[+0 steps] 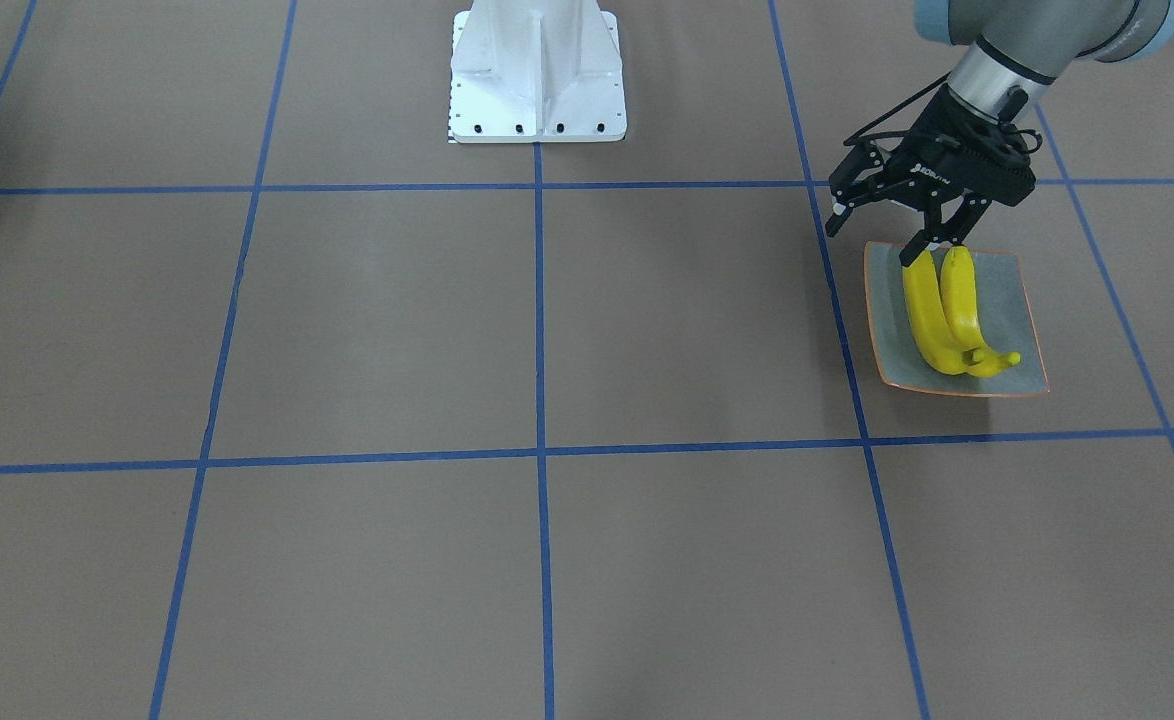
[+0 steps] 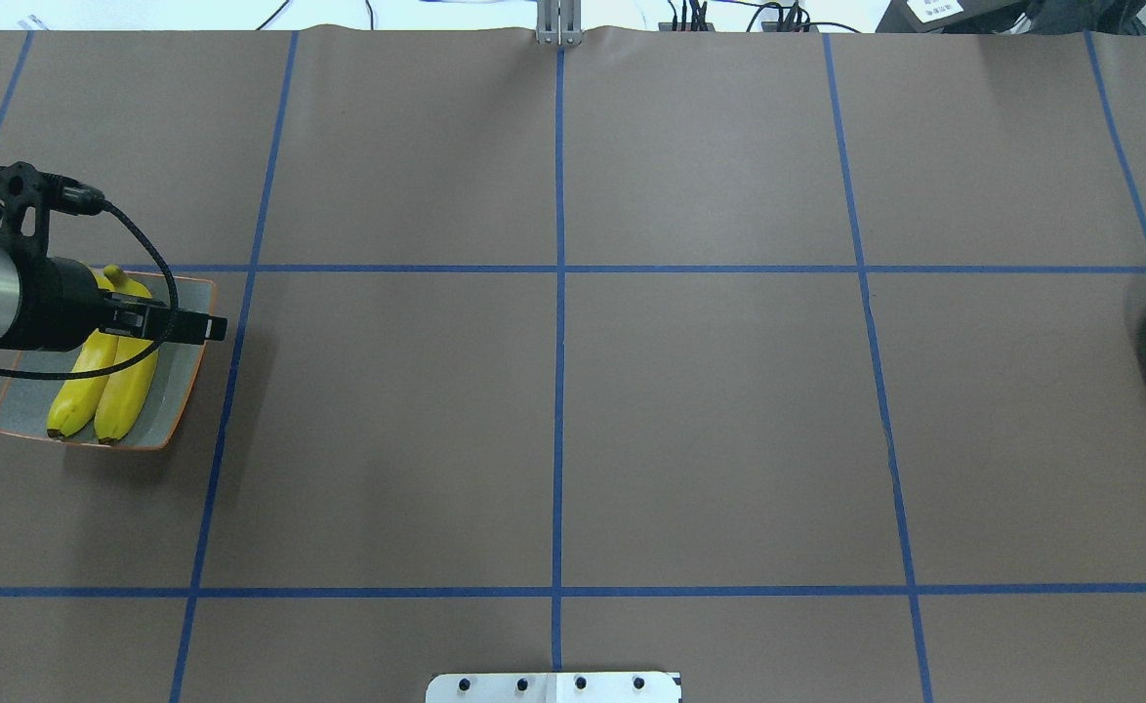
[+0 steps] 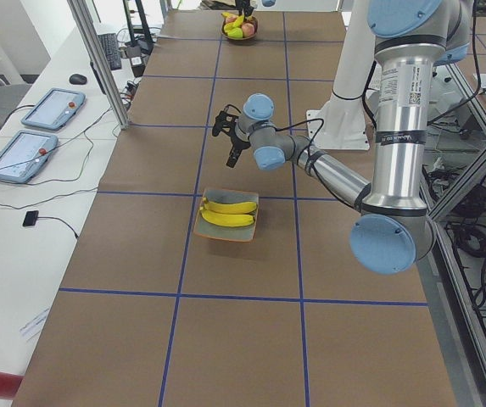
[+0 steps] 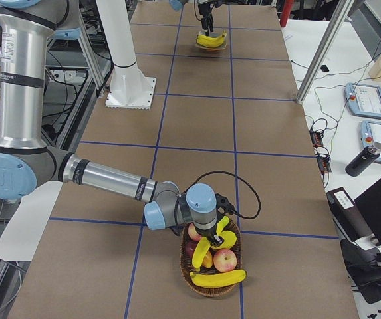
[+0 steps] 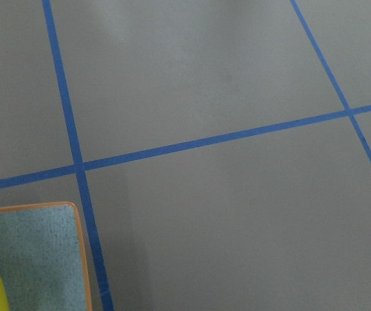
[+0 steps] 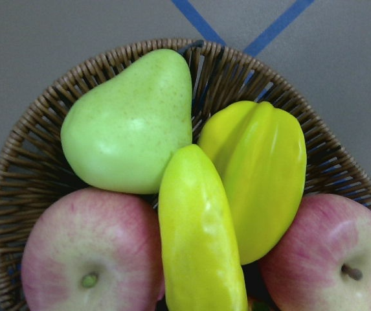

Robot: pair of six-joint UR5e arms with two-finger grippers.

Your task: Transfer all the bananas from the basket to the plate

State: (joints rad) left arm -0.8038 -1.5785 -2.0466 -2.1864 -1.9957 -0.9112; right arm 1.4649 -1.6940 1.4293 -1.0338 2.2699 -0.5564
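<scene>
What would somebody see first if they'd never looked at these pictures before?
Probably the two bright yellow bananas lying side by side on the square plate, with the left pincer open over one end. Next, the wicker basket at the table's other end, heaped with a green pear, apples and more bananas.

Two curved glossy bananas (image 1: pixel 922 310): bright yellow, dark tips. Square shallow plate (image 1: pixel 1007 300): speckled grey-green, thin orange rim. Paper table cover (image 2: pixel 710 420): plain brown, ruled by a blue tape grid (image 2: pixel 560 391). Woven wicker basket (image 6: pixel 23 162): dark brown. Its contents are a pale green pear (image 6: pixel 130 126), a yellow-green ribbed star fruit (image 6: pixel 266 175), yellow bananas (image 6: pixel 201 240) and two apples (image 6: pixel 88 259) blushed red over yellow.
</scene>
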